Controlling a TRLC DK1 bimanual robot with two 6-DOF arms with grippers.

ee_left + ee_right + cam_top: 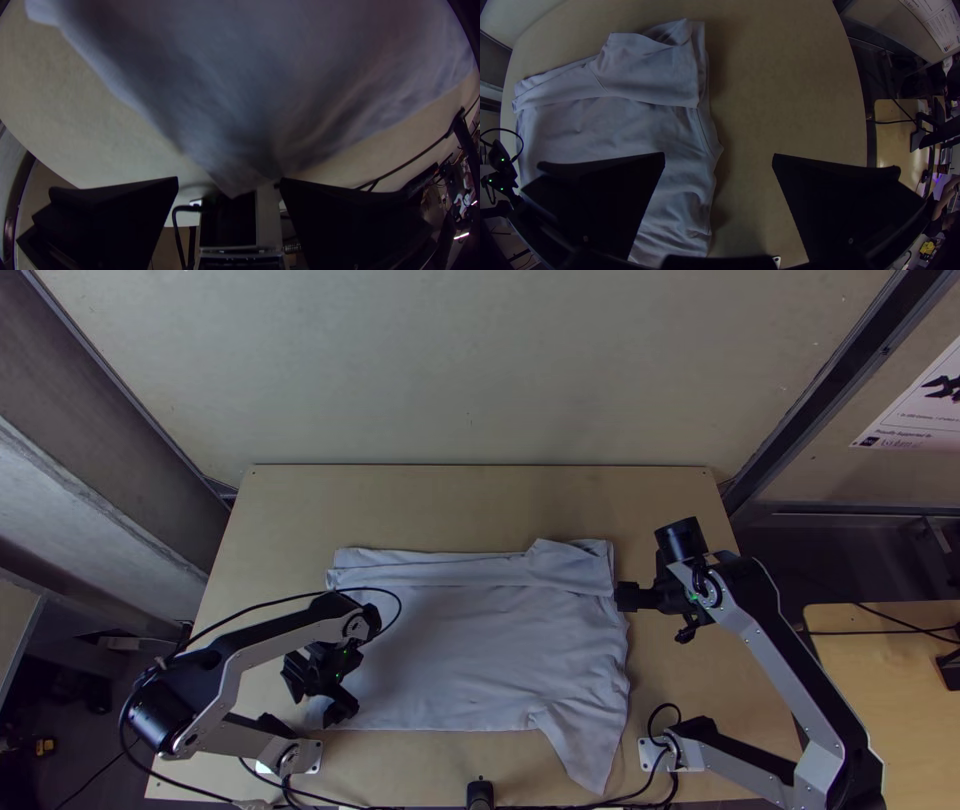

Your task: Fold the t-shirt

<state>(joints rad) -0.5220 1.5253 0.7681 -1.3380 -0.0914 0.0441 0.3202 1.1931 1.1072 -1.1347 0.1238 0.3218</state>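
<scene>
A pale t-shirt (480,655) lies on the table, its far part folded over in a band and one sleeve sticking out toward the near edge at the right. My left gripper (318,690) is over the shirt's near left corner. In the left wrist view the shirt (240,75) narrows between the spread fingers of my left gripper (229,185). My right gripper (622,598) is at the shirt's right edge, near the folded band. In the right wrist view my right gripper (719,156) stands open above the shirt's side edge, the shirt (620,125) lying partly beneath one finger.
Bare wooden table (470,505) lies beyond the shirt and to its right. Black cables (345,805) run along the near edge, by a small black post (480,794). A second wooden table (890,670) stands at the right.
</scene>
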